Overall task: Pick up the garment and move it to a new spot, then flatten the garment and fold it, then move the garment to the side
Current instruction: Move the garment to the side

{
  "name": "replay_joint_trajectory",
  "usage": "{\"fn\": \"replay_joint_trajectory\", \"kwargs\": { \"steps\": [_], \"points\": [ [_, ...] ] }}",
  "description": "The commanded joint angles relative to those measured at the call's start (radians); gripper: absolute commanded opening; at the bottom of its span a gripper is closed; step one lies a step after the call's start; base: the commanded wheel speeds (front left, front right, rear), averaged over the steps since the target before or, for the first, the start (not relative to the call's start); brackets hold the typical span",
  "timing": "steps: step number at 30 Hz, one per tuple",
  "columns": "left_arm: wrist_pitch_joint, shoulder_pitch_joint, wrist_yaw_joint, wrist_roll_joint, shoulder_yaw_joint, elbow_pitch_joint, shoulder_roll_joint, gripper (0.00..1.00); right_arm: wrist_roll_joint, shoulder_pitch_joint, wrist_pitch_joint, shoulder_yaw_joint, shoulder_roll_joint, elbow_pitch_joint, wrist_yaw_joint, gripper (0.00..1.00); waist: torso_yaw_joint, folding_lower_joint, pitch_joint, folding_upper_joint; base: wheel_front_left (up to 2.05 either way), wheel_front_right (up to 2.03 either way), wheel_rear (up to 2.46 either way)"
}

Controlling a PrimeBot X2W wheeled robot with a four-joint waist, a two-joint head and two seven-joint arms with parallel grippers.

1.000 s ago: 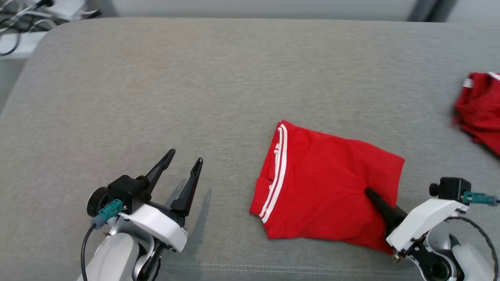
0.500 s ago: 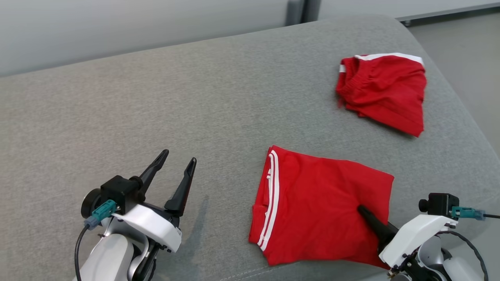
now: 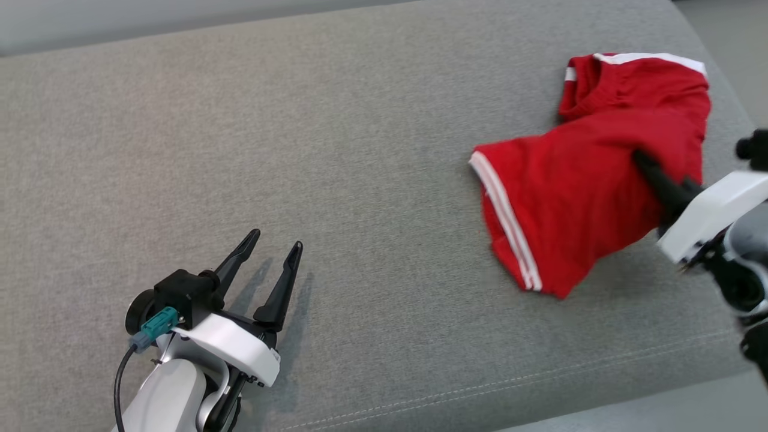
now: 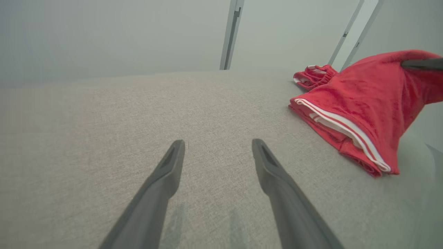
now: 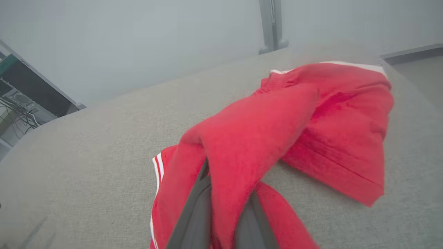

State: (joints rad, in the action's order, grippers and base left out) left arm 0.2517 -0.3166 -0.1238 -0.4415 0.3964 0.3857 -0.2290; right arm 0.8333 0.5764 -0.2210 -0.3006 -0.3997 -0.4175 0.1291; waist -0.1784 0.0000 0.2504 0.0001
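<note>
— Right gripper [image 3: 641,159]: how is it seen?
— Its dark fingers are pressed together on a fold of the red garment [image 3: 570,204], and that end is held up off the grey cushion [image 3: 360,150].
— And where is the garment found?
— It is draped from the pinch at the cushion's right side, with its white-striped hem hung low toward the fabric. A second red garment [image 3: 636,84] is seen just behind it, partly overlapped in the head view.
— And the left gripper [image 3: 276,240]?
— It is spread wide and held low over bare cushion, well apart from the garment.
</note>
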Motion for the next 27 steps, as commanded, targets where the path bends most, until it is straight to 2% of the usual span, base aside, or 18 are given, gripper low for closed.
{"fn": "replay_joint_trajectory", "kwargs": {
  "steps": [1, 10, 21, 22, 23, 24, 27],
  "points": [
    [0.01, -0.042, -0.007, -0.004, -0.036, -0.031, -0.018, 1.0, -0.015, 0.037, -0.009, 0.002, -0.038, 0.005, 0.002, 0.0, 0.026, 0.0, 0.024, -0.0001, 0.0, 0.0, 0.0],
    [0.01, -0.06, -0.007, 0.005, -0.031, -0.051, -0.011, 1.0, -0.108, 0.226, -0.065, 0.04, -0.167, -0.104, 0.002, 0.0, 0.083, 0.0, 0.069, -0.0001, 0.0, 0.0, 0.0],
    [0.01, -0.086, -0.007, 0.017, -0.023, -0.055, -0.003, 1.0, -0.218, 0.36, -0.076, 0.059, -0.246, -0.281, 0.002, 0.0, 0.144, 0.0, 0.116, -0.0001, 0.0, 0.0, 0.0],
    [0.01, -0.089, -0.007, 0.017, -0.022, -0.055, -0.002, 1.0, -0.242, 0.372, -0.063, 0.064, -0.254, -0.307, 0.002, 0.05, 0.15, 0.0, 0.121, -0.0001, 0.0, 0.0, 0.0],
    [0.01, -0.091, -0.007, 0.017, -0.019, -0.055, -0.001, 1.0, -0.271, 0.382, -0.058, 0.056, -0.259, -0.33, 0.002, 0.85, 0.156, 0.0, 0.125, -0.0001, 0.0, 0.0, 0.0],
    [0.01, -0.093, -0.007, 0.017, -0.017, -0.055, 0.0, 1.0, -0.294, 0.39, -0.056, 0.049, -0.263, -0.351, 0.002, 1.0, 0.161, 0.0, 0.128, -0.0001, 0.0, 0.0, 0.0],
    [0.01, -0.094, -0.007, 0.013, -0.009, -0.051, 0.002, 1.0, -0.358, 0.419, -0.039, 0.049, -0.28, -0.414, 0.002, 1.0, 0.173, 0.0, 0.136, -0.0001, 0.0, 0.0, 0.0]
  ]
}}
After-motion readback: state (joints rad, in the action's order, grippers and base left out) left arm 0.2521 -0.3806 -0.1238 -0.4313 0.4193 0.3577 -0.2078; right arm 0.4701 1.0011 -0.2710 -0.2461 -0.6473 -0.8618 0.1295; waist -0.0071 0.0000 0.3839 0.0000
